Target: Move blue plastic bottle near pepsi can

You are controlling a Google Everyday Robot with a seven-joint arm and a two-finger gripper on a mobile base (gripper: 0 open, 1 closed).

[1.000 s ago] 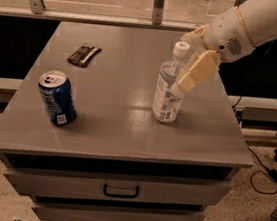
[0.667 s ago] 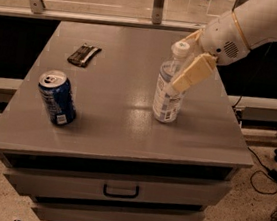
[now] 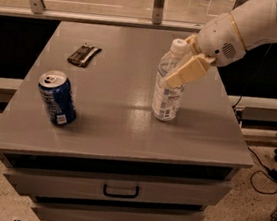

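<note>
The blue plastic bottle (image 3: 167, 98) stands upright right of the table's middle, clear with a white cap and a pale label. The pepsi can (image 3: 57, 97) stands upright near the front left, well apart from the bottle. My gripper (image 3: 180, 58) reaches in from the upper right at the bottle's shoulder. It has closed most of the way, with the near beige finger (image 3: 187, 70) across the front of the bottle's upper part and the other finger behind the neck. The bottle's base rests on the table.
A flat dark snack wrapper (image 3: 83, 54) lies at the back left of the grey drawer cabinet (image 3: 124, 141). A glass railing runs behind it. Cables lie on the floor at the right (image 3: 272, 172).
My gripper has moved a little to the left, so its fingers now straddle the bottle's upper part. The bottle and the can have stayed in place.
</note>
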